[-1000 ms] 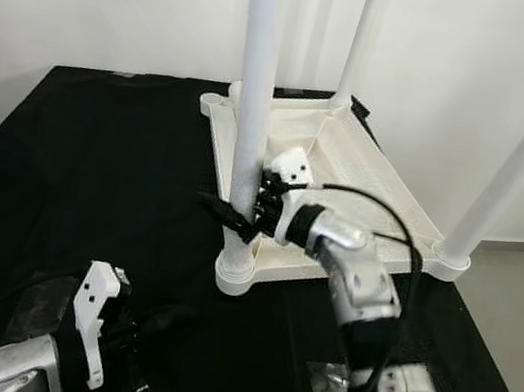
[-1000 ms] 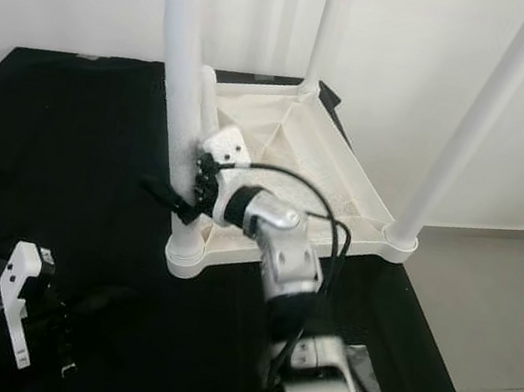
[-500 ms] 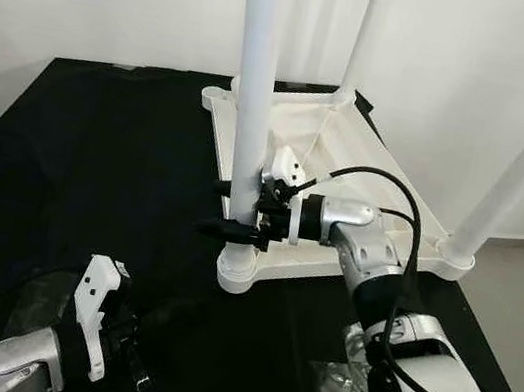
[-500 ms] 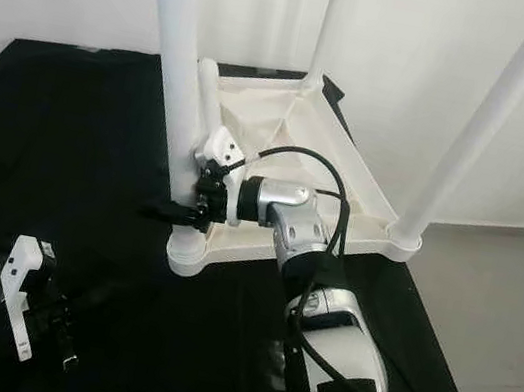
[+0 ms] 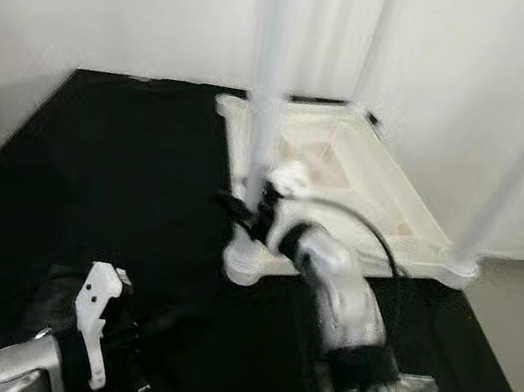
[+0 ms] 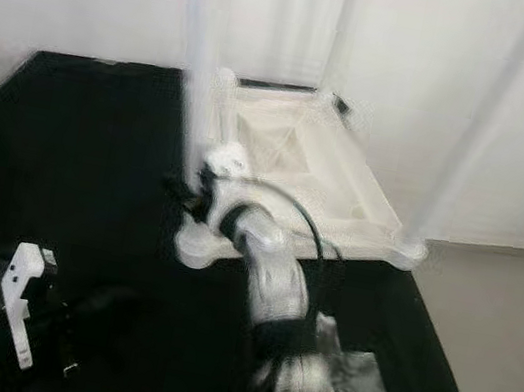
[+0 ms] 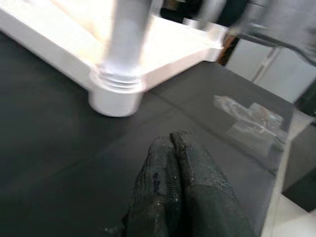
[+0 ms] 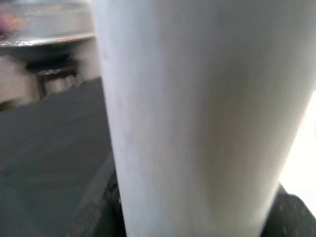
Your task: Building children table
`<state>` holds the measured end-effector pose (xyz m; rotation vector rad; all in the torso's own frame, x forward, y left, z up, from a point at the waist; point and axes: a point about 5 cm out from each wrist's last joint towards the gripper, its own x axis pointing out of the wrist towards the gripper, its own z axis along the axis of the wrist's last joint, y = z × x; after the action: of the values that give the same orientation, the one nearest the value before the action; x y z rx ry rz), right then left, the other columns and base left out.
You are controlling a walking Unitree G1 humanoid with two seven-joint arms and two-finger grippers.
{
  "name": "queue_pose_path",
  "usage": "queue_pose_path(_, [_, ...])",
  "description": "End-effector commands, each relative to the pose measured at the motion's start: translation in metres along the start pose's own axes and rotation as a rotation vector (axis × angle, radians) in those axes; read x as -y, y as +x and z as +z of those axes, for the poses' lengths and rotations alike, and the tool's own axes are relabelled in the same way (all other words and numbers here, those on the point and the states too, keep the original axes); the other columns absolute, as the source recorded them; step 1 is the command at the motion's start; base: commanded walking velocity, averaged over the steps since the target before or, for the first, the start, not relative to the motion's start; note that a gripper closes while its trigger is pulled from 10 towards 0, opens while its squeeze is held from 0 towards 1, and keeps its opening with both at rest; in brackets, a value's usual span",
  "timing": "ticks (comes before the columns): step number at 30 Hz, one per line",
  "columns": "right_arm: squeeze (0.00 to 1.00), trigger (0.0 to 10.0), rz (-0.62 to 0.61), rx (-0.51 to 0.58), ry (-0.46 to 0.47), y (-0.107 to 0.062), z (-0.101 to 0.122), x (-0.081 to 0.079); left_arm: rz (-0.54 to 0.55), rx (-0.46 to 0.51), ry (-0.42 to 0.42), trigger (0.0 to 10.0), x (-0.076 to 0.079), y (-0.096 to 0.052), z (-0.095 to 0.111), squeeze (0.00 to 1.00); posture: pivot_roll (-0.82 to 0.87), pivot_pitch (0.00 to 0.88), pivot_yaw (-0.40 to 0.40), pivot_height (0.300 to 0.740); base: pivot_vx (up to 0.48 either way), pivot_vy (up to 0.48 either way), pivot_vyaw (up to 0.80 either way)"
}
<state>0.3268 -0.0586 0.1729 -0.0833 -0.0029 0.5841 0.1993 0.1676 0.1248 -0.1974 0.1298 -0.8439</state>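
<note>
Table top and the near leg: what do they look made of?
Table top: looks like moulded white plastic, matte, with rounded corner sockets and a ribbed underside. Leg, gripped low by the right gripper: smooth white tube, likely plastic; painted metal can't be ruled out.

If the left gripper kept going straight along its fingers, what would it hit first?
Probably the round corner socket of the upturned white table, where the near leg is seated. The left gripper, fingers closed together, points over bare black cloth toward it; depth is uncertain.
</note>
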Motion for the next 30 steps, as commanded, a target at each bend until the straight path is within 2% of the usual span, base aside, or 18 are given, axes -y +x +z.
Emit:
queue_pose_path(1, [0.00, 0.0, -0.016, -0.132, 0.047, -0.005, -0.028, -0.010, -0.006, -0.008, 0.003, 10.0, -0.002, -0.001, 0.002, 0.00, -0.02, 0.075, 0.011, 0.740, 0.000, 0.000, 0.00])
queue_pose_path(3, [0.00, 0.0, -0.011, -0.124, 0.031, 0.000, -0.026, -0.007, -0.009, -0.011, 0.003, 10.0, -0.002, 0.000, 0.001, 0.00, -0.01, 0.071, 0.003, 0.740, 0.000, 0.000, 0.00])
queue_pose_path(4, [0.00, 2.2, -0.005, -0.122, 0.007, 0.007, -0.023, -0.002, -0.011, -0.012, 0.004, 10.0, -0.002, 0.000, 0.001, 0.00, -0.01, 0.072, 0.004, 0.740, 0.000, 0.000, 0.00])
queue_pose_path(5, [0.00, 2.2, -0.005, -0.122, 0.007, 0.007, -0.023, -0.002, -0.011, -0.012, 0.004, 10.0, -0.002, 0.000, 0.001, 0.00, -0.01, 0.072, 0.004, 0.740, 0.000, 0.000, 0.00])
queue_pose_path(6, [0.00, 10.0, -0.005, -0.124, -0.014, 0.013, -0.019, 0.002, -0.008, -0.011, 0.006, 10.0, -0.002, 0.000, 0.001, 0.00, -0.01, 0.072, 0.004, 0.740, 0.000, 0.000, 0.00])
queue_pose_path(9, [0.00, 10.0, 0.004, -0.125, -0.039, 0.019, -0.015, 0.006, -0.003, -0.008, 0.008, 10.0, -0.002, 0.000, 0.002, 0.00, -0.01, 0.072, 0.004, 0.740, 0.000, 0.000, 0.00])
queue_pose_path(10, [0.77, 10.0, 0.018, -0.114, -0.044, 0.024, -0.006, 0.009, 0.000, -0.006, 0.009, 10.0, -0.002, 0.001, 0.002, 0.00, 0.00, 0.070, 0.003, 0.740, 0.000, 0.000, 0.00])
queue_pose_path(11, [1.00, 10.0, 0.033, -0.096, -0.036, 0.028, 0.002, 0.013, 0.001, -0.006, 0.009, 10.0, -0.002, 0.001, 0.001, 0.00, 0.00, 0.069, 0.005, 0.740, 0.000, 0.000, 0.00])
queue_pose_path(15, [1.00, 10.0, 0.062, -0.057, -0.024, 0.031, 0.019, 0.017, -0.002, -0.009, 0.008, 10.0, -0.002, 0.001, 0.001, 0.00, 0.00, 0.067, 0.003, 0.740, 0.000, 0.000, 0.00])
queue_pose_path(17, [1.00, 10.0, 0.133, -0.025, -0.011, 0.033, 0.026, 0.017, -0.002, -0.009, 0.008, 10.0, -0.002, 0.001, 0.001, 0.00, 0.00, 0.063, 0.004, 0.740, 0.000, 0.000, 0.00])
queue_pose_path(19, [1.00, 10.0, 0.315, 0.058, -0.016, 0.035, 0.043, 0.016, -0.001, -0.009, 0.009, 10.0, -0.003, 0.002, 0.001, 0.00, 0.00, 0.060, 0.006, 0.740, 0.000, 0.000, 0.00])
queue_pose_path(20, [1.00, 10.0, 0.315, 0.058, -0.016, 0.035, 0.043, 0.016, -0.001, -0.009, 0.009, 10.0, -0.003, 0.002, 0.001, 0.00, 0.00, 0.060, 0.006, 0.740, 0.000, 0.000, 0.00])
queue_pose_path(21, [0.92, 10.0, 0.427, 0.091, -0.028, 0.035, 0.050, 0.015, 0.000, -0.009, 0.009, 10.0, -0.003, 0.002, 0.001, 0.00, 0.00, 0.058, 0.008, 0.740, 0.000, 0.000, 0.00])
queue_pose_path(22, [0.92, 10.0, 0.427, 0.091, -0.028, 0.035, 0.050, 0.015, 0.000, -0.009, 0.009, 10.0, -0.003, 0.002, 0.001, 0.00, 0.00, 0.058, 0.008, 0.740, 0.000, 0.000, 0.00])
queue_pose_path(23, [0.00, 10.0, 0.529, 0.107, -0.040, 0.033, 0.054, 0.015, 0.001, -0.009, 0.010, 10.0, -0.003, 0.002, 0.000, 0.00, 0.00, 0.052, 0.009, 0.740, 0.000, 0.000, 0.00])
queue_pose_path(24, [0.00, 10.0, 0.627, 0.104, -0.062, 0.032, 0.055, 0.016, 0.001, -0.010, 0.009, 10.0, -0.004, 0.003, 0.000, 0.00, 0.00, 0.049, 0.010, 0.740, 0.000, 0.000, 0.00])
queue_pose_path(26, [0.00, 10.0, 0.691, 0.093, -0.089, 0.033, 0.055, 0.019, 0.000, -0.011, 0.009, 10.0, -0.004, 0.003, 0.000, 0.00, 0.01, 0.045, 0.009, 0.740, 0.000, 0.000, 0.00])
queue_pose_path(30, [0.00, 10.0, 0.743, 0.071, -0.100, 0.034, 0.053, 0.023, -0.001, -0.012, 0.008, 10.0, -0.004, 0.003, -0.001, 0.00, 0.00, 0.042, 0.009, 0.740, 0.000, 0.000, 0.00])
